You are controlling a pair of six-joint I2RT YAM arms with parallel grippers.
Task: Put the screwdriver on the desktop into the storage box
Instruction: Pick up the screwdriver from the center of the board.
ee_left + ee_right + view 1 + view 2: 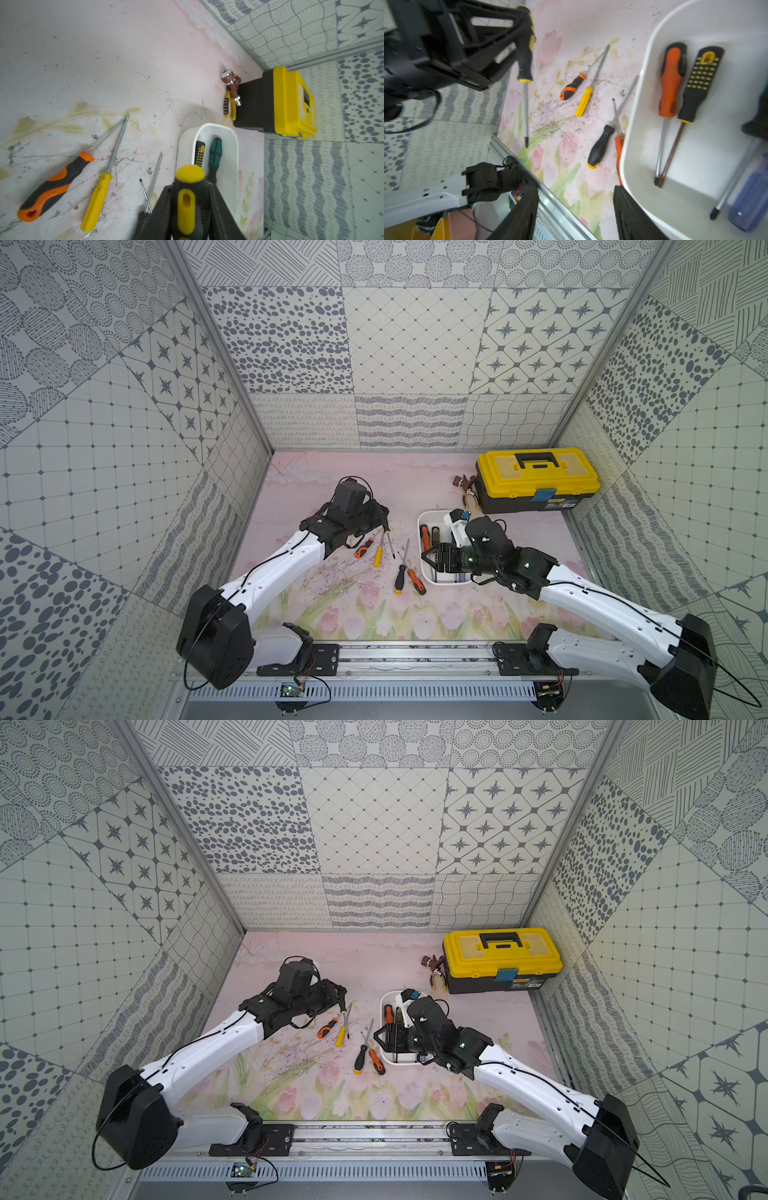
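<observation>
My left gripper [188, 187] is shut on the handle of a black-and-yellow screwdriver [525, 56]. The screwdriver's shaft [389, 541] hangs down over the pink flowered desktop [395, 477], left of the white storage box [420, 549]. My right gripper [575, 189] hovers open over the near end of the storage box [643, 108] with nothing between its fingers. Several screwdrivers lie inside the box, among them an orange one [671, 83] and a black-and-yellow one [702, 83].
Loose on the desktop between the arms lie a stubby orange-black screwdriver [363, 548], a yellow one [379, 553], a black one [400, 578] and an orange one [415, 580]. A yellow-lidded toolbox [536, 477] stands at the back right, with pliers [469, 499] beside it.
</observation>
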